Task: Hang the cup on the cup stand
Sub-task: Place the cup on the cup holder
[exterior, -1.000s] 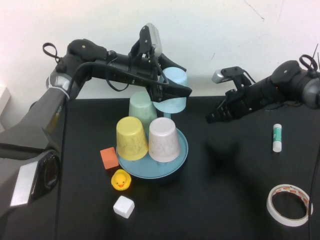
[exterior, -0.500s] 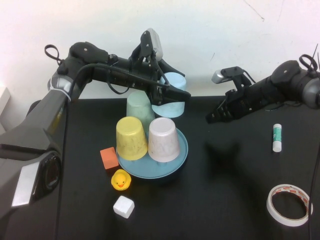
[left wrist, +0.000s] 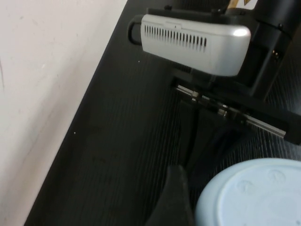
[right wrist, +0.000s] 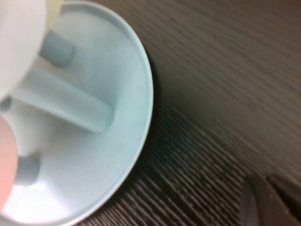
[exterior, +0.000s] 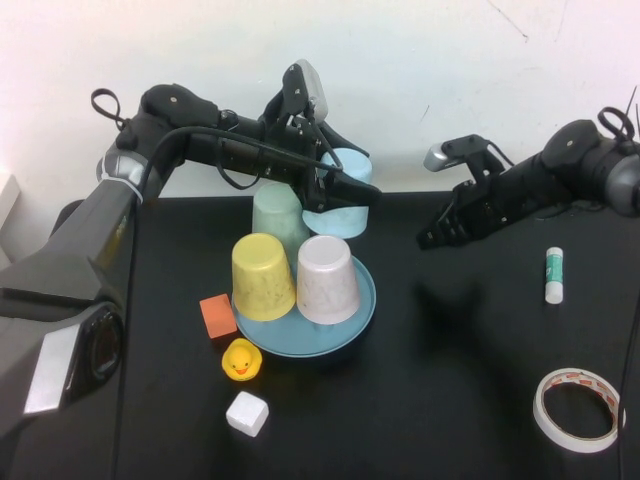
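Observation:
The light blue cup (exterior: 341,200) hangs mouth-down in the air, just behind and above the back of the cup stand (exterior: 364,308). My left gripper (exterior: 345,190) is shut on it, one black finger crossing its front. In the left wrist view the cup's round bottom (left wrist: 254,197) fills the corner beside one finger (left wrist: 177,197). The teal stand carries a yellow cup (exterior: 262,275), a pinkish-white cup (exterior: 326,278) and a mint-green cup (exterior: 280,215). My right gripper (exterior: 425,238) hovers shut and empty to the right of the stand, whose rim (right wrist: 141,113) and pegs show in the right wrist view.
An orange block (exterior: 217,316), a yellow duck (exterior: 241,360) and a white cube (exterior: 247,412) lie at the stand's front left. A glue stick (exterior: 554,275) and a tape roll (exterior: 578,410) lie at the right side of the black table.
My left gripper has come down a little with the blue cup, toward the back of the stand. The right arm has barely moved.

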`<action>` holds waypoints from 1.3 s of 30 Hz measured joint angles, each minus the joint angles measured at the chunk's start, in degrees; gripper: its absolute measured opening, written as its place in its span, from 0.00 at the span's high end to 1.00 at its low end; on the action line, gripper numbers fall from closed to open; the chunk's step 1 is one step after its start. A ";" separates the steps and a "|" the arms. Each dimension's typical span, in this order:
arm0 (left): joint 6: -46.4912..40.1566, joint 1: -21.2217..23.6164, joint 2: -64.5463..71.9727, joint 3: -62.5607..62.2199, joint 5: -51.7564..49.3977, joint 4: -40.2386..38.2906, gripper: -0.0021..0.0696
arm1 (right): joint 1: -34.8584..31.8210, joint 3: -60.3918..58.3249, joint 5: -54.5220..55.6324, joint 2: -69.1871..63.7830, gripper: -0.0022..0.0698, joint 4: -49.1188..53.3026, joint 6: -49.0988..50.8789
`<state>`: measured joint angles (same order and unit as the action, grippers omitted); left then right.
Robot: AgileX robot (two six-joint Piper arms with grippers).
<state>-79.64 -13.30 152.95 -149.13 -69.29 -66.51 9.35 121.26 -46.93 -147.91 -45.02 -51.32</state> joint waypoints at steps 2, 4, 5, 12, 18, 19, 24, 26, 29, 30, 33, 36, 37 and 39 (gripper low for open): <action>-0.13 0.00 0.00 0.00 -0.08 0.00 0.20 | 0.00 0.00 0.00 0.51 0.97 1.76 0.55; -0.01 0.00 0.00 0.00 -0.12 0.00 0.20 | 0.00 0.00 0.00 1.34 0.97 3.44 1.38; -0.01 0.00 0.00 0.00 -0.12 0.00 0.20 | 0.00 0.00 0.00 1.94 0.97 4.34 1.82; 1.80 0.00 -0.10 0.00 -0.12 -0.62 0.20 | 0.00 0.00 -0.21 4.76 0.97 6.86 2.96; 2.21 0.00 -0.68 0.00 -0.12 -0.76 0.20 | 0.08 0.00 -0.61 5.89 0.97 7.26 4.44; 2.26 0.00 -0.82 0.00 -0.12 -0.87 0.20 | 0.08 0.00 -0.71 6.01 0.97 7.36 4.53; 2.36 0.00 -0.82 0.00 -0.12 -0.76 0.20 | 0.08 0.00 -1.27 6.86 0.97 8.15 5.18; 2.36 0.00 -0.82 0.00 -0.12 -0.76 0.20 | 0.08 0.00 -1.27 7.39 0.97 8.25 5.46; 2.36 0.00 -0.82 0.00 -0.12 -0.76 0.20 | 0.08 0.00 -1.39 7.85 0.97 8.25 5.60; 2.36 0.00 -0.82 0.00 -0.12 -0.76 0.20 | 0.08 0.00 -1.50 7.85 0.97 8.25 5.60; 2.36 0.00 -0.82 0.00 -0.12 -0.86 0.20 | 0.08 0.00 -2.30 7.85 0.97 8.45 5.74; 2.17 0.00 -0.82 0.00 -0.12 -1.46 0.19 | 0.08 0.00 -2.83 7.85 0.97 8.59 5.80; 2.17 0.00 -0.82 0.00 -0.12 -1.63 0.19 | 0.08 0.00 -2.95 7.85 0.97 8.59 5.88; 2.17 0.00 -0.82 0.00 -0.12 -1.88 0.18 | 0.08 0.00 -3.07 7.85 0.97 8.59 6.20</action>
<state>-77.46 -13.30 152.13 -149.13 -69.41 -68.38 9.43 121.26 -50.00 -140.06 -36.42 -45.12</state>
